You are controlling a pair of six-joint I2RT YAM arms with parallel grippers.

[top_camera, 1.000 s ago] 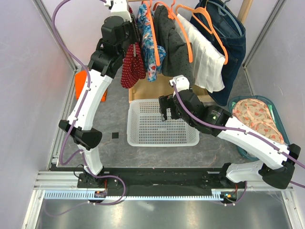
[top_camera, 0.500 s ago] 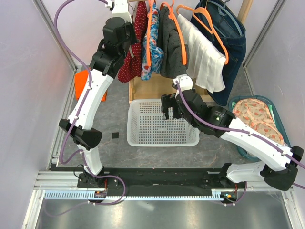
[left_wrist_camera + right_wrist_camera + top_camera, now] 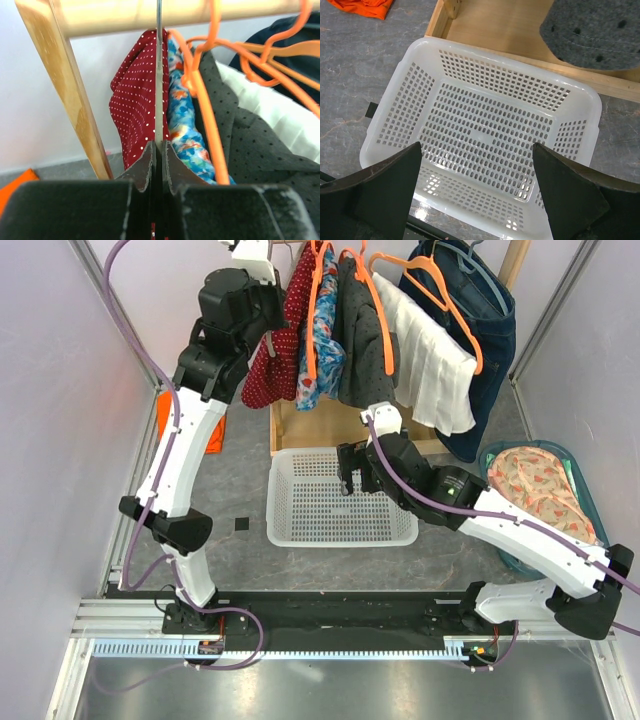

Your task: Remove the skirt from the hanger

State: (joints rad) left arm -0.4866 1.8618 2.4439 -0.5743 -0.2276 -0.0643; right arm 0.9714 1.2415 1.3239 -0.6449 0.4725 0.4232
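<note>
Up at twelve o'clock in the overhead view, the red dotted skirt (image 3: 272,365) hangs leftmost among the clothes, with the white basket (image 3: 280,502) on the worktop (image 3: 235,480) below in the middle. The left wrist view shows the left tool (image 3: 159,150) pinched tight on the hanger (image 3: 159,75) stem. The right wrist view shows the right tool (image 3: 476,150) gaping wide over the basket.

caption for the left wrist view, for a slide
Left gripper shut on a metal hanger wire in front of the red polka-dot skirt, below the wooden rail.

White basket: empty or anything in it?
Empty. In the right wrist view the white basket shows bare perforated floor and walls, nothing inside; the open right claw hovers above it.
</note>
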